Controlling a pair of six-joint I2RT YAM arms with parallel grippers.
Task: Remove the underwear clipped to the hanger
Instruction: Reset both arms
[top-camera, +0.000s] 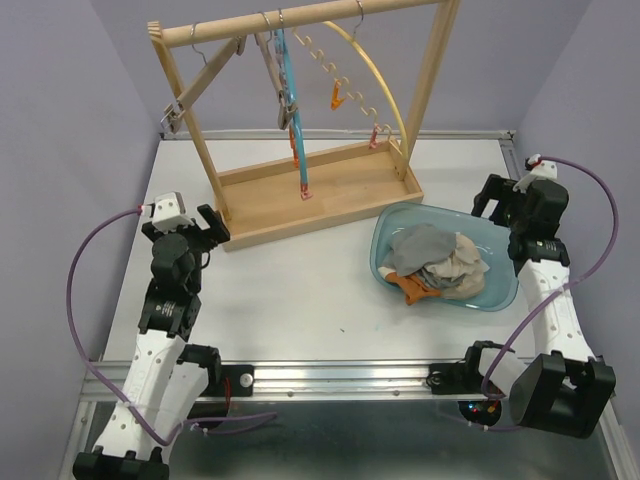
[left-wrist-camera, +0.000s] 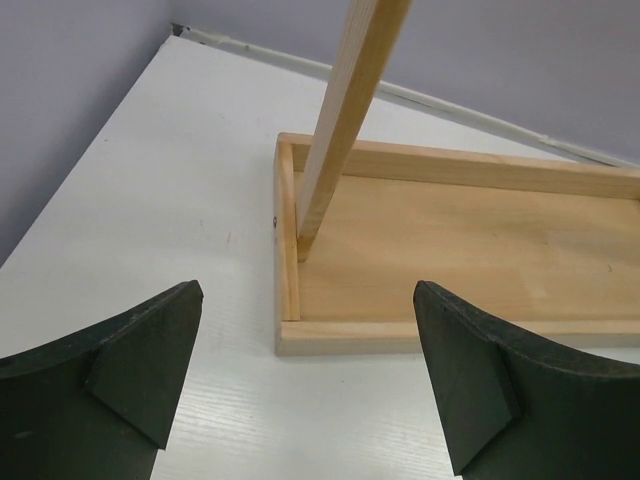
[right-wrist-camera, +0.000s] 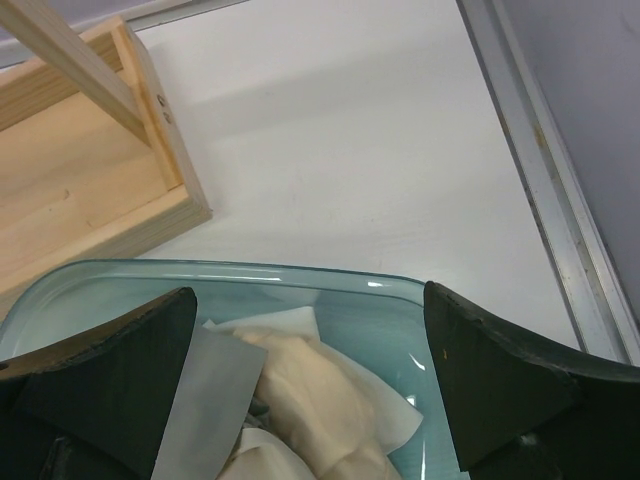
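Note:
The underwear (top-camera: 440, 265), a heap of grey, beige, white and orange-brown cloth, lies in a translucent blue tub (top-camera: 500, 296) right of centre. Hangers (top-camera: 288, 95) dangle from the wooden rack's top bar (top-camera: 300, 20), and no cloth shows in their clips. My left gripper (top-camera: 212, 226) is open beside the rack's left base corner, with nothing between its fingers (left-wrist-camera: 140, 370). My right gripper (top-camera: 488, 202) is open at the tub's far right rim. In the right wrist view beige underwear (right-wrist-camera: 310, 395) lies below and between the fingers (right-wrist-camera: 490, 370), untouched.
The rack's wooden base tray (top-camera: 330, 190) stands at the back of the table, with its corner (left-wrist-camera: 290, 335) and slanted post (left-wrist-camera: 345, 130) just ahead of the left gripper. A metal rail (right-wrist-camera: 560, 200) runs along the table's right edge. Purple walls enclose the table.

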